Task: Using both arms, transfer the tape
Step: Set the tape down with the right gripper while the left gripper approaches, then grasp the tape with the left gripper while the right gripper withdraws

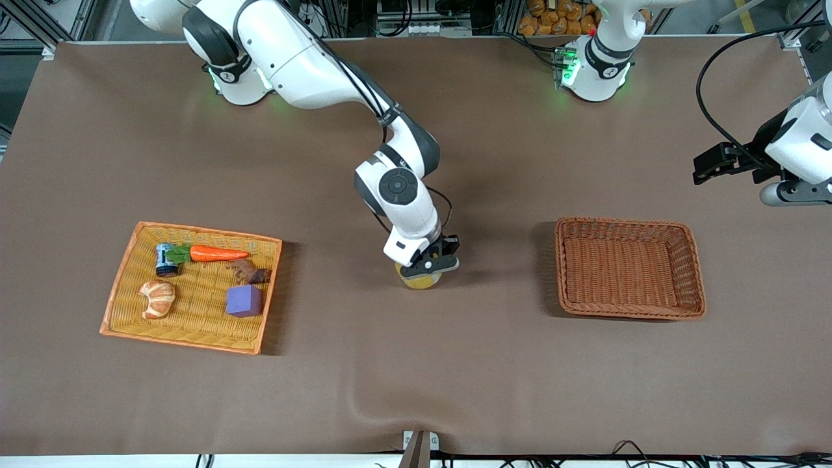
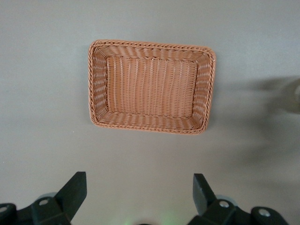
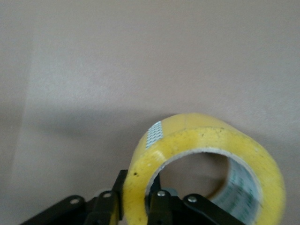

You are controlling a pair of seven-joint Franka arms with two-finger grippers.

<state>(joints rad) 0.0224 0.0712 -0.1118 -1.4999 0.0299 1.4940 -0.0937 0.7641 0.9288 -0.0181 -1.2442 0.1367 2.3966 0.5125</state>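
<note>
Right gripper point(image 1: 426, 265): clamped on the tape's point(image 3: 206, 159) wall, mid-bench between the two baskets; the roll is mostly hidden from the front.
Left gripper point(image 2: 138, 199): spread wide, waiting above the brown basket point(image 2: 98, 84); partly cut off.

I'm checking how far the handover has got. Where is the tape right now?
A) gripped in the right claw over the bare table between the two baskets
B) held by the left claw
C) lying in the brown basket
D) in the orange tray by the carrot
A: the right claw pinches the tape by its wall, while the brown basket holds nothing and the left claw is open.
</note>
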